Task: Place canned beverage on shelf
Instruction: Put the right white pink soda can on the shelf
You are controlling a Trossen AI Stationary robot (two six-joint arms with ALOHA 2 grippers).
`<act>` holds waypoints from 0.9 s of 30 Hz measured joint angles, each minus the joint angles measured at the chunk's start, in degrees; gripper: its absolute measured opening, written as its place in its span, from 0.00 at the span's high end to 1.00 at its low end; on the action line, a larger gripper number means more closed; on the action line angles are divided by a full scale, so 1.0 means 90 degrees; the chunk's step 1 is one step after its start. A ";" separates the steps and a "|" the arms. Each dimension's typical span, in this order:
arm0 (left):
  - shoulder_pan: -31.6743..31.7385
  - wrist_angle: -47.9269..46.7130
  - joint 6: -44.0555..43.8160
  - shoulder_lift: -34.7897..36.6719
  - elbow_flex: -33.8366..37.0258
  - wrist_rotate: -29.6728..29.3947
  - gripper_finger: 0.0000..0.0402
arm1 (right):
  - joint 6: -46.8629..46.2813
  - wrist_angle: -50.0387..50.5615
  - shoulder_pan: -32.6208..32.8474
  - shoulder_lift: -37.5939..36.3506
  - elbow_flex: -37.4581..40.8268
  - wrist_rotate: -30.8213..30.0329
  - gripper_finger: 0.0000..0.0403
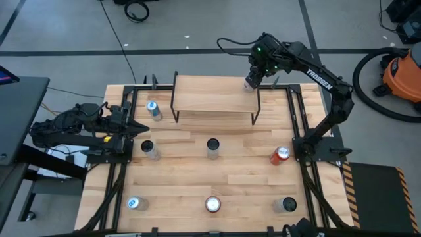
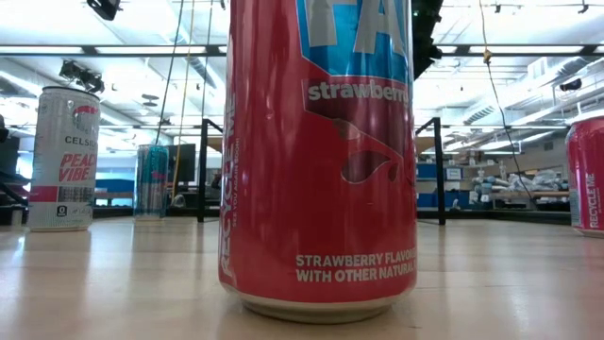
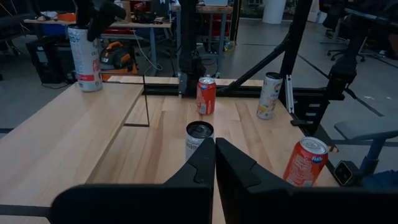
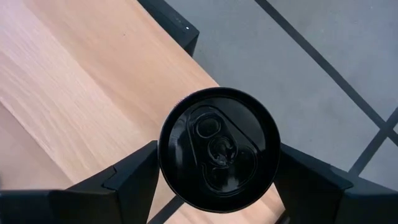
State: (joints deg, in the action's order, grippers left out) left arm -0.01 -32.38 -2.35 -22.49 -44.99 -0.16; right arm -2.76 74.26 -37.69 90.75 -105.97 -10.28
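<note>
The table (image 1: 197, 171) is seen from above as a light wooden surface framed by black rails; the shelf (image 1: 214, 94) stands at its far edge, a pale board on thin black legs; the right arm is reached over the shelf's far right corner, and the right tool (image 1: 252, 81) is held there above a black-topped can (image 4: 217, 148) standing upright on the board by that corner; in the right wrist view the can's lid is seen straight down between the two dark fingers (image 4: 134, 171), which flank it on either side, spread wide, and whether they touch the can's sides cannot be told; the left arm is parked at the table's left edge, with the left tool (image 1: 135, 128) pressed together and holding nothing; further cans are stood about the table: a blue-topped can (image 1: 153, 109) near the shelf's left legs, a dark-topped can (image 1: 212, 147) at the centre, a red can (image 1: 280, 155) towards the right edge, and a red strawberry can (image 2: 319, 156) close to the near edge.
</note>
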 joint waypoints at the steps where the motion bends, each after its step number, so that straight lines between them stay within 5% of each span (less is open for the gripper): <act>1: 0.0000 -0.0002 0.0002 -0.0001 0.0000 0.0000 0.96 | 0.0000 -0.0012 0.0000 0.0001 0.0000 0.0002 0.27; 27: 0.0000 -0.0002 0.0014 -0.0001 0.0000 0.0000 0.96 | 0.0326 -0.0448 0.0024 0.0013 0.0000 0.0475 0.25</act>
State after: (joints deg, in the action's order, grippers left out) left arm -0.01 -32.40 -2.22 -22.50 -44.99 -0.16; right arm 0.17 70.22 -37.47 90.87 -105.97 -6.01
